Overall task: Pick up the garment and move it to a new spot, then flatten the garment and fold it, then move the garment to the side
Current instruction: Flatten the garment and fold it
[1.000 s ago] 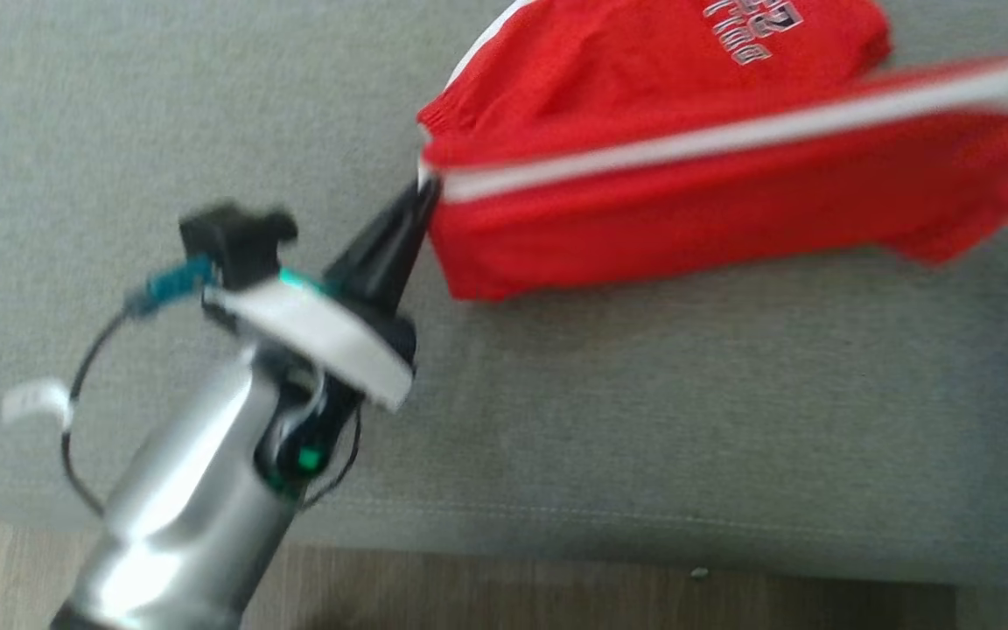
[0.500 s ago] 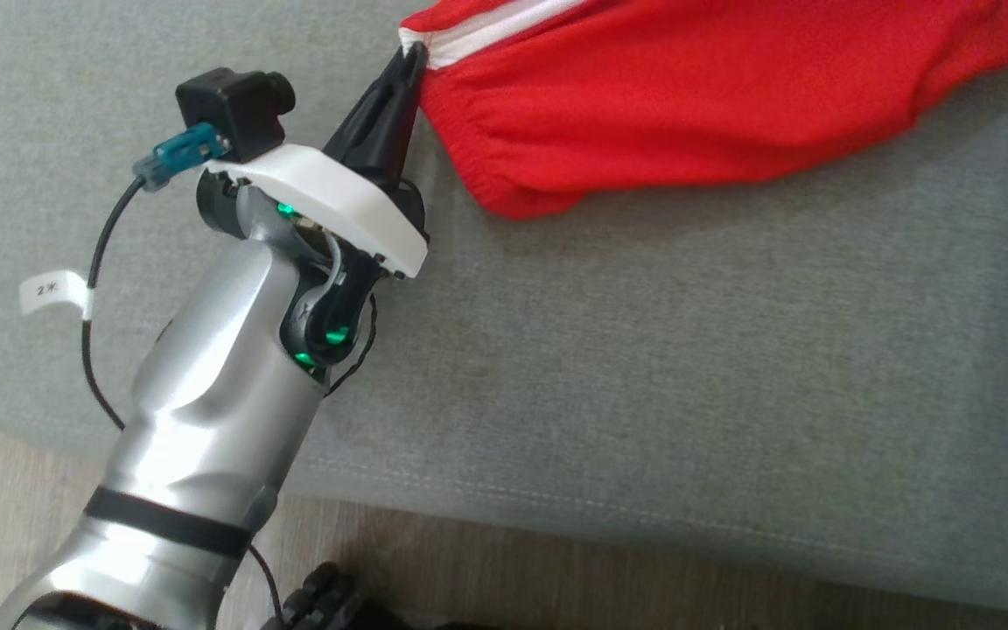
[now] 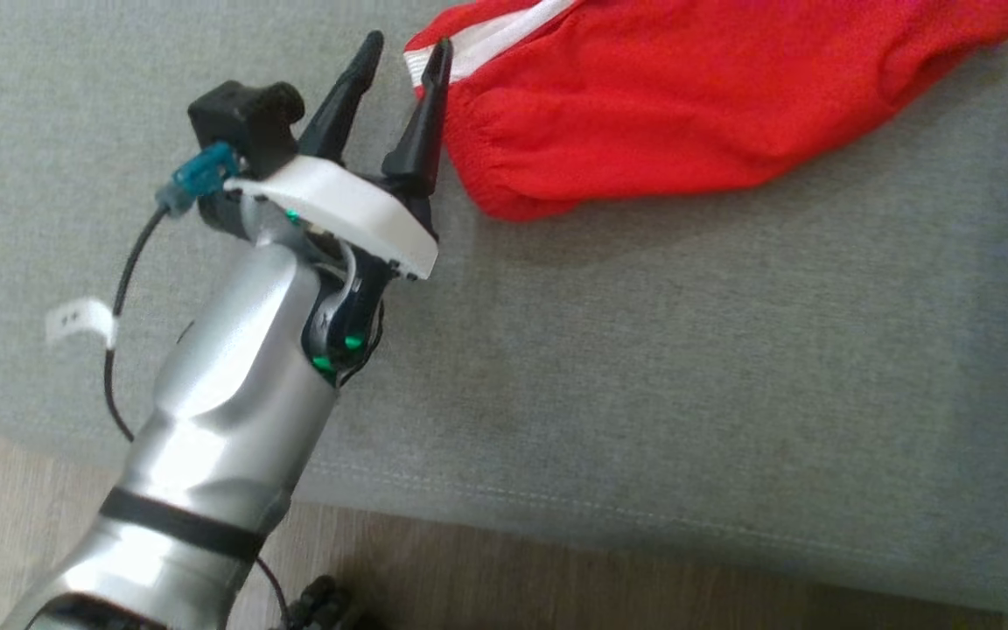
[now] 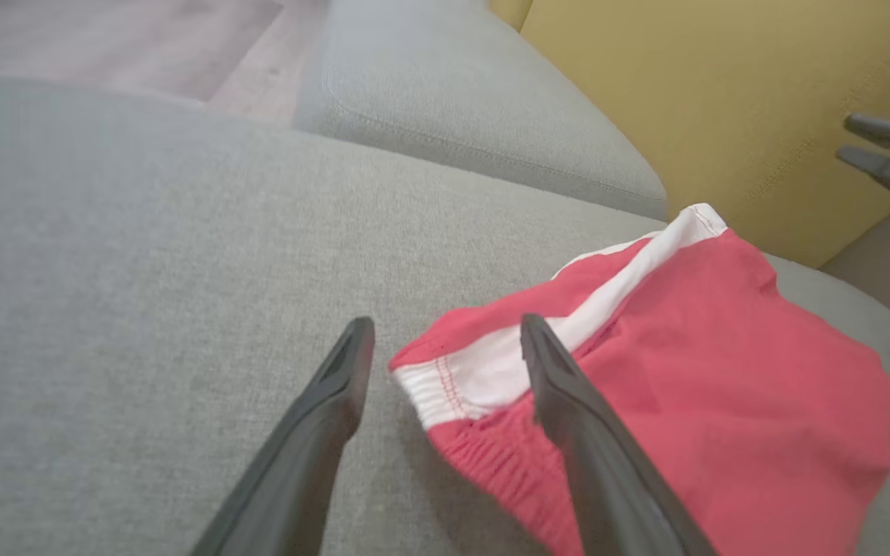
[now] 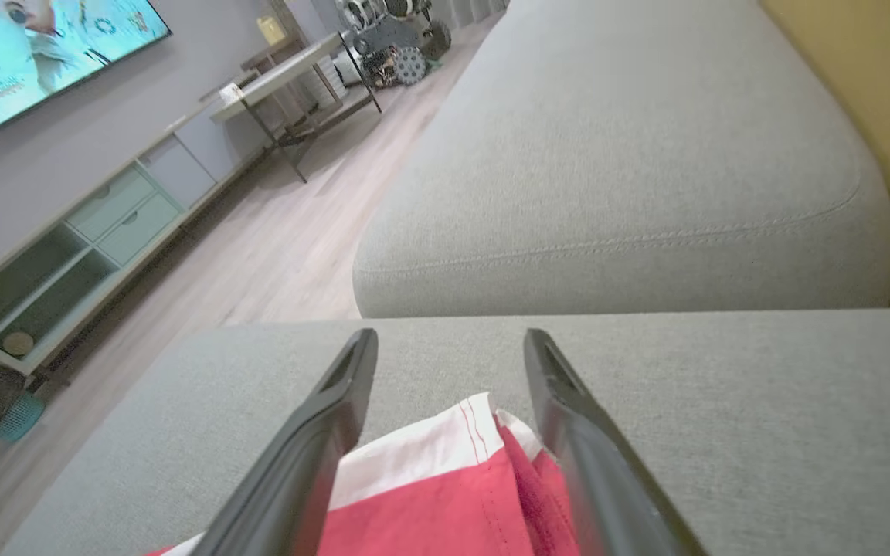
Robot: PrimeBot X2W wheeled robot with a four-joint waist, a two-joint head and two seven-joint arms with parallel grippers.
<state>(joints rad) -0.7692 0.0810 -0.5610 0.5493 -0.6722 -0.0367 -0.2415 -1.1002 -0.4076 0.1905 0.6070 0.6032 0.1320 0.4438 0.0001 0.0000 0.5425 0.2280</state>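
1. The garment [image 3: 688,114], red shorts w/ a white side stripe, lay bunched on the grey sofa cushion [image 3: 644,394], toward its far side in the head view.
2. The left gripper [image 3: 409,42] had its fingers spread apart and held nothing. The white-striped corner of the elastic waistband sat approx. between the two tips. Whether one finger touched the cloth, I could not tell.
3. The right gripper [image 5: 449,336] was spread and empty too. Another striped corner lay below and between its fingers.
4. Handling, as I judged it: thin knit cloth, very light and soft, no stiffness. It would sag and fold on itself when lifted. It was not fragile and prob. not slippery.
5. Best places to take hold were the waistband corner and the opposite corner at the stripe, bc the edges looked thicker there. A pinch at each end could pull the cloth flat.
6. The risk was catching only one layer, or the cushion fabric w/ it.
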